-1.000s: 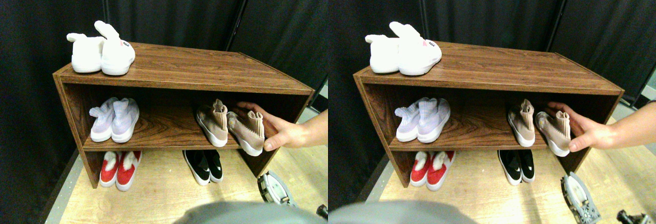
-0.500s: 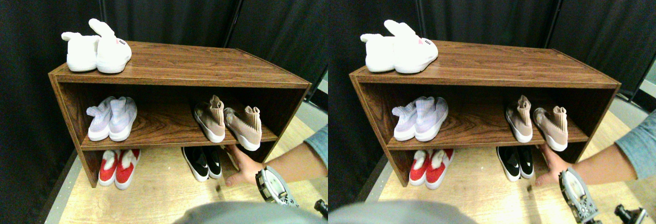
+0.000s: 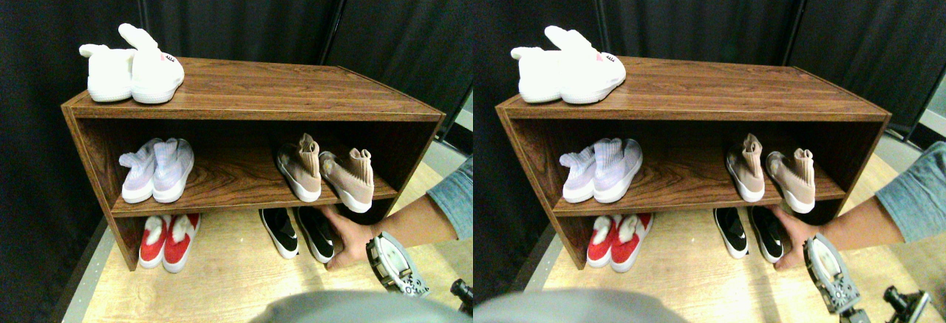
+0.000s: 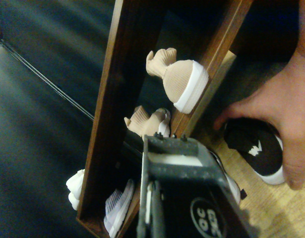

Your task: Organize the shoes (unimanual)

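The main risk is the person's hand [image 3: 347, 236]: it rests on the right black slip-on [image 3: 319, 233] on the floor under the shelf [image 3: 244, 109], close beside the claw [image 3: 395, 264] (whether its jaws are open or closed, I cannot tell). Any reach now could strike the hand or shove that shoe askew. The tan sock sneakers [image 3: 325, 177] sit splayed on the middle board, the right one's toe over the near edge, so a nudge could drop it. Half a second ago the black pair lay together; now the right slip-on stands apart from the left slip-on [image 3: 279, 231].
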Controlling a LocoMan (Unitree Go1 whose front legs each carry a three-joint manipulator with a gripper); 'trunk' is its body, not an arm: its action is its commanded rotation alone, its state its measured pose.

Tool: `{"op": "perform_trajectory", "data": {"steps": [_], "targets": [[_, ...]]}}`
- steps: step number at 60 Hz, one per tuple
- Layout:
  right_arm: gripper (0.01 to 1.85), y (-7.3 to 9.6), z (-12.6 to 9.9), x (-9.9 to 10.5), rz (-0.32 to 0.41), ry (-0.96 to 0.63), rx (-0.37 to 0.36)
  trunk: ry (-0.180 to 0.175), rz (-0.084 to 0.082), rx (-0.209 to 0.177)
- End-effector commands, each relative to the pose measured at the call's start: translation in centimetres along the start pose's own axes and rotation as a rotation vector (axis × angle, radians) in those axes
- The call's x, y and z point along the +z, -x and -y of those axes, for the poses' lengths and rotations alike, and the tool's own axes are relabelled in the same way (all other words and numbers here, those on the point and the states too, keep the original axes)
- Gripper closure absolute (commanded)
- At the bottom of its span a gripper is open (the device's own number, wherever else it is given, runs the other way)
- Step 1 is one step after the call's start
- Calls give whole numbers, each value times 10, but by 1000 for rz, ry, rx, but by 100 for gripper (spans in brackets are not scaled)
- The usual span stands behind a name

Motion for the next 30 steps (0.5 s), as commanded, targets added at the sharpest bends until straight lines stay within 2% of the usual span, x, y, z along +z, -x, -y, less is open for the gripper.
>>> {"op": "perform_trajectory", "data": {"steps": [1,10,14,16,17,18,19,20,21,23,25,28,30], "targets": [[180,-1,-12,1,18,16,57,23,-6,-8],[180,-2,-17,6,69,-2,33,24,-7,-10],[180,-3,-18,7,67,-20,25,24,-7,-11],[158,-4,-19,8,50,-29,21,23,-7,-10],[138,-3,-19,9,45,-32,17,23,-7,-10],[138,-3,-19,9,45,-32,17,23,-7,-10],[112,-3,-20,9,47,-26,13,21,-9,-10],[102,-3,-20,9,48,-16,11,21,-9,-10],[69,-3,-21,9,45,16,12,21,-11,-12],[48,-3,-21,9,49,23,9,21,-11,-12],[42,-3,-21,8,50,25,7,21,-12,-13],[11,-5,-21,8,48,81,-8,20,-12,-12],[6,-5,-20,8,54,92,-12,20,-12,-12]]}}
